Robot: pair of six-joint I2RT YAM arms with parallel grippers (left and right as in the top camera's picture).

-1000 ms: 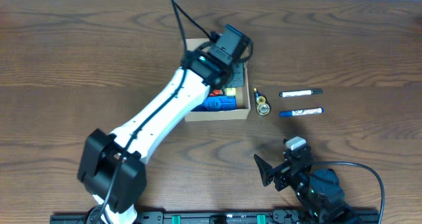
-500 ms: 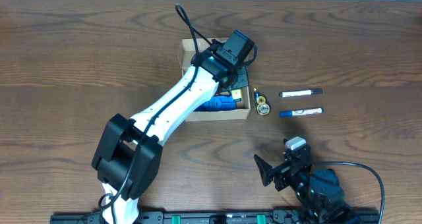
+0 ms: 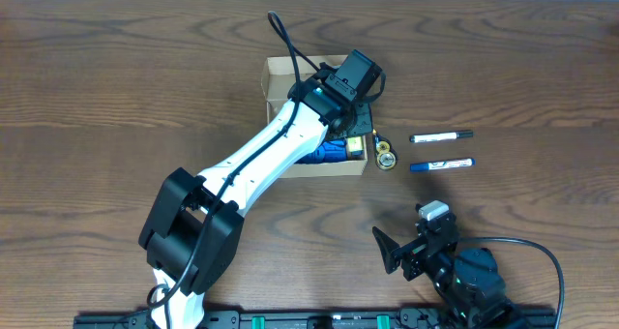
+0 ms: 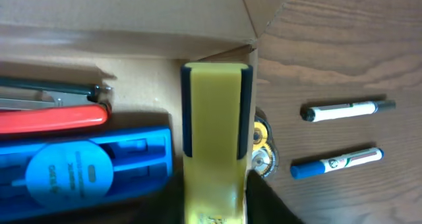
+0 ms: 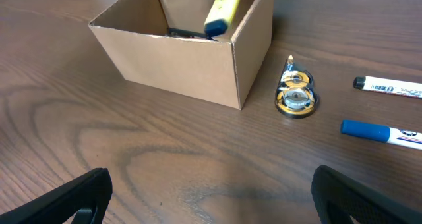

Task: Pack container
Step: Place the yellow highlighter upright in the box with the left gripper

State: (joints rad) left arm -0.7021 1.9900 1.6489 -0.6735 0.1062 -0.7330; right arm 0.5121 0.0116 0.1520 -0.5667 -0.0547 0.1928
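Observation:
The container point(image 3: 276, 70) is an open tan cardboard box at the table's middle; it also shows in the left wrist view point(image 4: 132, 26) and the right wrist view point(image 5: 184, 56). My left gripper point(image 3: 354, 128) is opening around a yellow highlighter with a dark cap point(image 4: 212, 125), tilted over the box's right wall, its cap end inside the box point(image 5: 223, 6). In the box lie a blue case point(image 4: 79, 174) and a red-handled tool point(image 4: 53, 115). My right gripper point(image 5: 211, 197) is open and empty, low over the table's front, apart from the box.
A gold tape roller point(image 3: 386, 156) lies just right of the box. Further right lie a black-capped white marker point(image 3: 441, 135) and a blue-capped marker point(image 3: 442, 164), side by side. The box's flap point(image 4: 99, 3) stands at its far side.
My left arm has swung rightward with the yellow highlighter, from over the box's middle to its right wall. More of the box's left side shows. The right arm has not moved.

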